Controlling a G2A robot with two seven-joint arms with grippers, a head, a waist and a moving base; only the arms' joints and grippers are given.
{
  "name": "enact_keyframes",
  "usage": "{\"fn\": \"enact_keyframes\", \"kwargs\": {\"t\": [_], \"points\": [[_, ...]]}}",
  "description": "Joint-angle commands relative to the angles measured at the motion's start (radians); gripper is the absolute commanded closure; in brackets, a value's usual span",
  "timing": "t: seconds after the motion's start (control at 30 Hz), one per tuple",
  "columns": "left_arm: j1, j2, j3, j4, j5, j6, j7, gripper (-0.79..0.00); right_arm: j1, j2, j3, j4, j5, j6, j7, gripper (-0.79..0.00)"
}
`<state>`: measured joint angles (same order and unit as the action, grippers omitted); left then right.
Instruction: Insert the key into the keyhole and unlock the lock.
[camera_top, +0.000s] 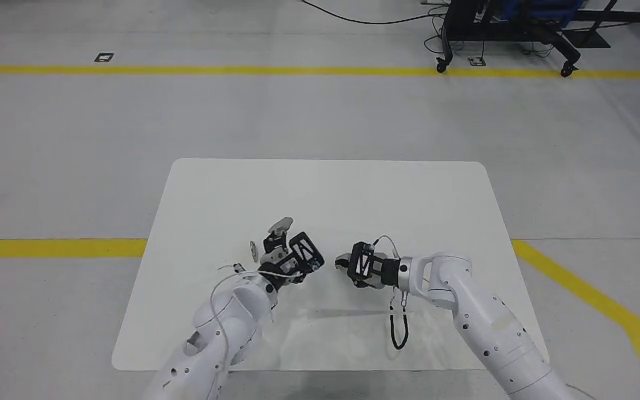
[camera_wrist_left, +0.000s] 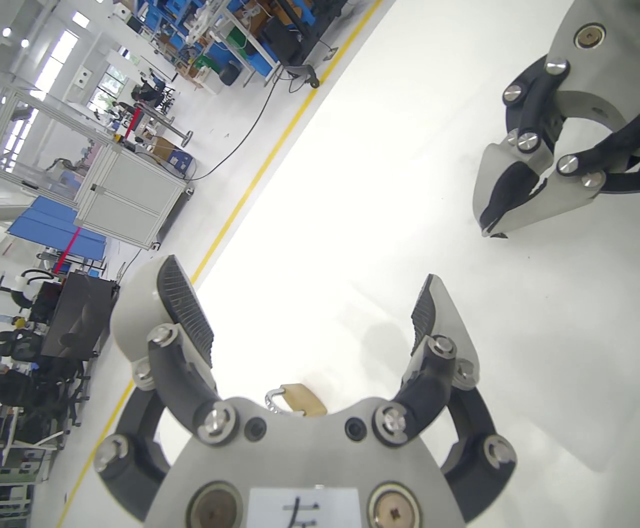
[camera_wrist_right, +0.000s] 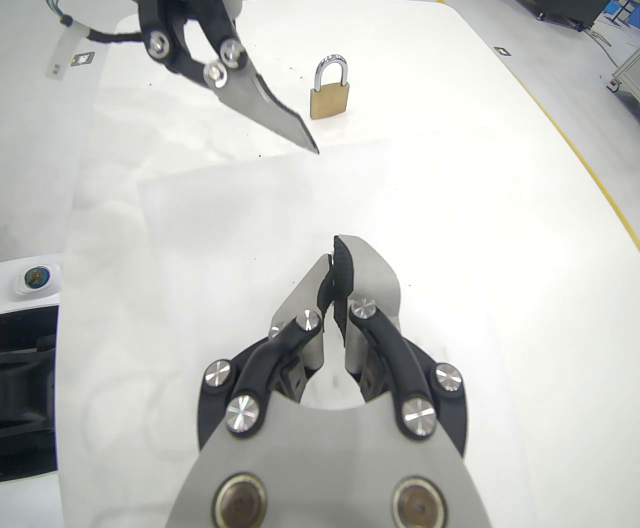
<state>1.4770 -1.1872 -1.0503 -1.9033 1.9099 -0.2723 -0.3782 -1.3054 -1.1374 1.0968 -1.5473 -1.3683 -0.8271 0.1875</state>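
So the padlock (camera_wrist_right: 329, 102) is sitting loose on the white table (camera_top: 400, 200), right by the left gripper (camera_wrist_left: 300, 280), which is spread wide with nothing in it. The right gripper (camera_wrist_right: 337, 250) is pinched tight and pointing toward the lock from a little way off. Honestly I can't tell if there's a key between the pads, nothing clearly sticks out. That's my first worry: if the key is buried in there or sitting crooked, it'll just bump the lock body instead of finding the keyhole. Second, nothing's holding the lock, so any poke would probably shove it across the smooth table or tip it. I'd guess the left one needs to clamp the brass body first. Also the two sets of fingers are near each other, so a sloppy approach could bang them together. Can't see which way the keyhole faces either.
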Motion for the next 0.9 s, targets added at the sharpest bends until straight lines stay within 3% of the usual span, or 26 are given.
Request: {"fn": "enact_keyframes", "kwargs": {"t": [0.0, 0.33, 0.53, 0.7, 0.87], "points": [[-0.017, -0.003, 0.022, 0.023, 0.03, -0.002, -0.013, -0.785, 0.0, 0.0, 0.0, 0.0, 0.0, 0.0, 0.0, 0.0], [-0.058, -0.018, 0.067, 0.118, 0.063, 0.014, -0.024, -0.785, 0.0, 0.0, 0.0, 0.0, 0.0, 0.0, 0.0, 0.0], [-0.069, -0.029, 0.071, 0.123, 0.048, 0.083, -0.021, -0.785, 0.0, 0.0, 0.0, 0.0, 0.0, 0.0, 0.0, 0.0], [-0.013, -0.017, -0.035, -0.013, -0.019, 0.105, 0.015, -0.785, 0.0, 0.0, 0.0, 0.0, 0.0, 0.0, 0.0, 0.0], [0.109, 0.007, -0.201, -0.188, -0.068, 0.072, 0.068, -0.785, 0.0, 0.0, 0.0, 0.0, 0.0, 0.0, 0.0, 0.0]]}}
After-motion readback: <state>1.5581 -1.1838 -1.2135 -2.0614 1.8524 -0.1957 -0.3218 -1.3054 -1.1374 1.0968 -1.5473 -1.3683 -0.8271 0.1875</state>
